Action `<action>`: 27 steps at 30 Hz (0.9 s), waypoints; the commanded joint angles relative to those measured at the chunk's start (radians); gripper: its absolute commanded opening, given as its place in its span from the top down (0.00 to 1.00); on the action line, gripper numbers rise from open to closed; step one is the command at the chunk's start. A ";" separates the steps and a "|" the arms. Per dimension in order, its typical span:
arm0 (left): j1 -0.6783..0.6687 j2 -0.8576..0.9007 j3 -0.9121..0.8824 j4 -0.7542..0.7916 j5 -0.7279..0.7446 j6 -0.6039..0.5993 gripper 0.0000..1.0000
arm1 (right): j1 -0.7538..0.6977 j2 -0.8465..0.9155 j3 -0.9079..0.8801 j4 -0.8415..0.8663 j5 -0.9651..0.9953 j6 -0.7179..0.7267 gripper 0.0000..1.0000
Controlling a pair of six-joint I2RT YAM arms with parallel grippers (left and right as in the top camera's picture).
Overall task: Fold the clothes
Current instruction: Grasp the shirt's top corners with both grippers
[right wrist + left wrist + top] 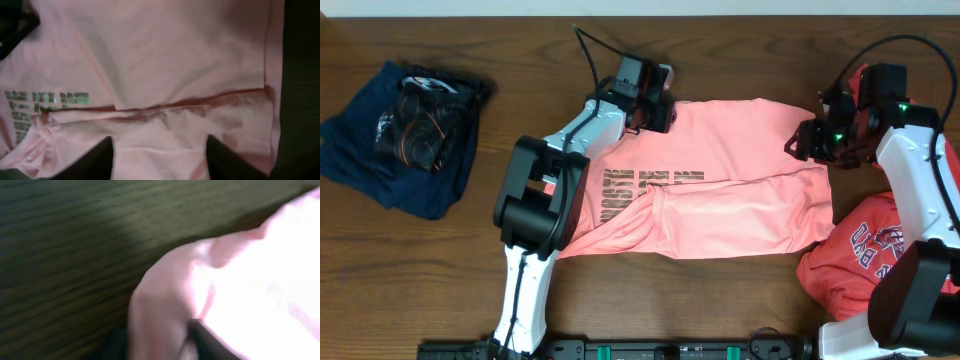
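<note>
Centrally, the pink shirt point(720, 190) lies partly folded on the table point(720, 310). The left claw point(655, 105) sits at its upper left edge; the blurred view does not show its grip. The right claw point(160, 145) hovers spread over the right edge. Navy clothes point(380, 150) lie far left and a red shirt point(860, 250) far right.
</note>
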 commanded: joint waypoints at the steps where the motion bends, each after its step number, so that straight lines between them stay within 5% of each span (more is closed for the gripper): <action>1: 0.015 0.012 0.010 0.001 -0.005 -0.007 0.81 | -0.001 0.000 0.004 -0.002 0.015 -0.003 0.51; 3: 0.029 -0.005 0.012 0.000 -0.005 -0.055 0.94 | -0.001 0.000 0.004 -0.002 0.041 -0.004 0.51; 11: 0.037 -0.046 0.012 -0.058 0.090 -0.100 0.94 | 0.031 0.055 0.005 0.070 0.230 -0.004 0.41; 27: 0.016 -0.046 0.012 -0.217 0.090 -0.100 0.94 | 0.061 0.436 0.037 0.795 0.237 0.041 0.22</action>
